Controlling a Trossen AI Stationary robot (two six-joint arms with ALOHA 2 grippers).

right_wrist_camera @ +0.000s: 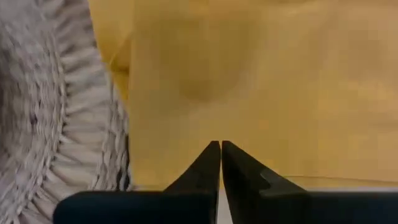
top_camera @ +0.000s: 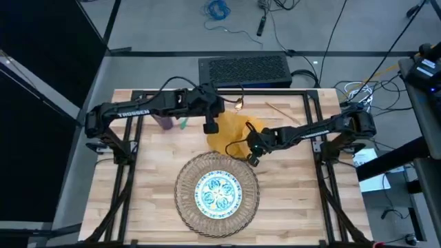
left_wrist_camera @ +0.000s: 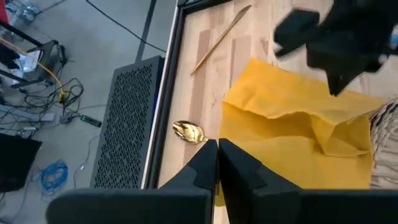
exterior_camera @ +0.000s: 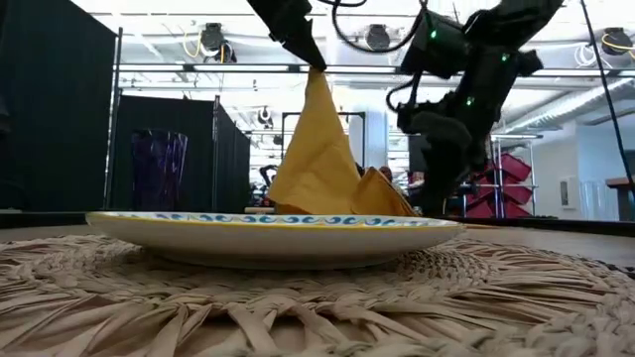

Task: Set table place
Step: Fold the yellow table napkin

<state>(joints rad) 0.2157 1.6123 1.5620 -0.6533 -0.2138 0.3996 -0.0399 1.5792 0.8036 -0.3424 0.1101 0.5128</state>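
Napkin pinched by closed left pincer, lifted into peak; right pincer closed beside mat.

Far half of table crowded. Yellow napkin lifted into a peak at centre, left gripper pinched on its tip, right gripper closed at its right edge, just beyond the wicker mat. Mat and plate fill the near centre. Purple cup blocks far left; spoon and knife lie along the far edge. Bare planks near left and near right.
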